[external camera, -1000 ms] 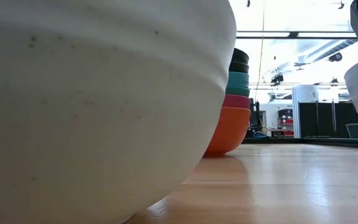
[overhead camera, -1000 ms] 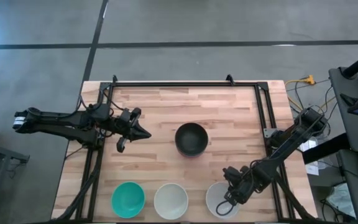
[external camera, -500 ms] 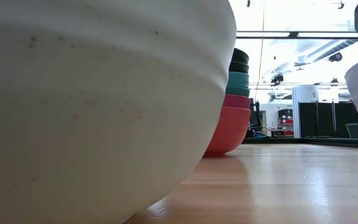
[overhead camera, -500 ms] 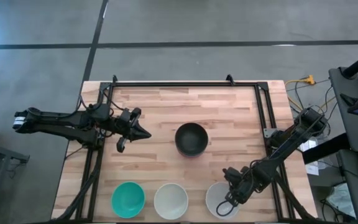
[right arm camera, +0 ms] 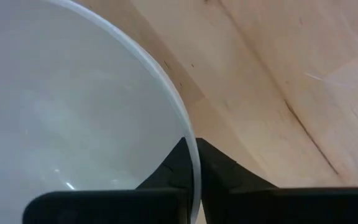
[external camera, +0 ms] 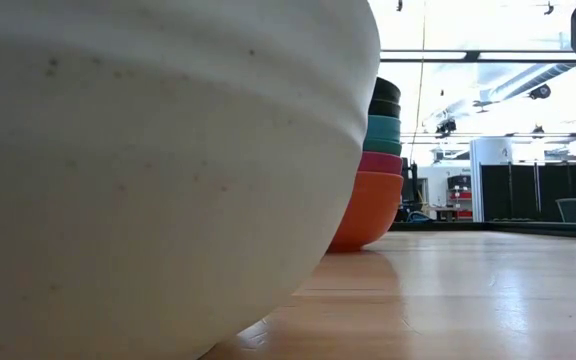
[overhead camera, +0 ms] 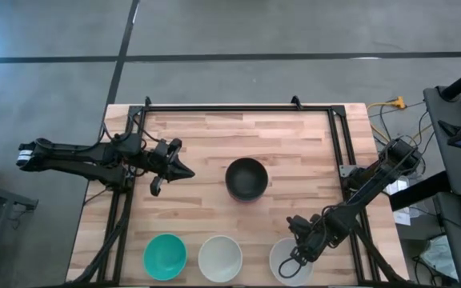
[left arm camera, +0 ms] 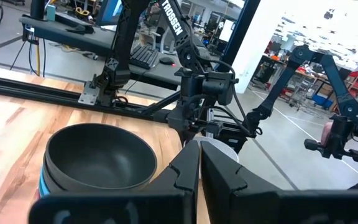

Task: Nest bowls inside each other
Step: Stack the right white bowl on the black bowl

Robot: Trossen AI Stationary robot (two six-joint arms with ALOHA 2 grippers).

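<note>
Your right claw is sitting at the near right part of the bench, and it is pinching the rim of a white bowl. In the right wrist view its two dark fingers are closing narrowly on either side of that bowl's thin edge, one inside the rim and one outside, with the bare wood showing just beyond. From above, the bowl is lying at the front edge of the bench, partly under the claw and the arm.

Moving outward along the near edge, you are seeing a second white bowl beside it, apart from the first, and then a teal bowl farther to the left, also standing on its own. In the low view the second white bowl is filling most of the frame.

Toward the middle of the bench a stack of nested bowls is standing, with a black one on top. The low view is showing its side: black at the top, then teal, magenta and orange at the bottom. In the left wrist view a strip of blue is peeking out beneath the black bowl.

Your left claw is waiting over the left part of the bench, pointing at the stack, its fingers pressed nearly together and holding nothing.
</note>
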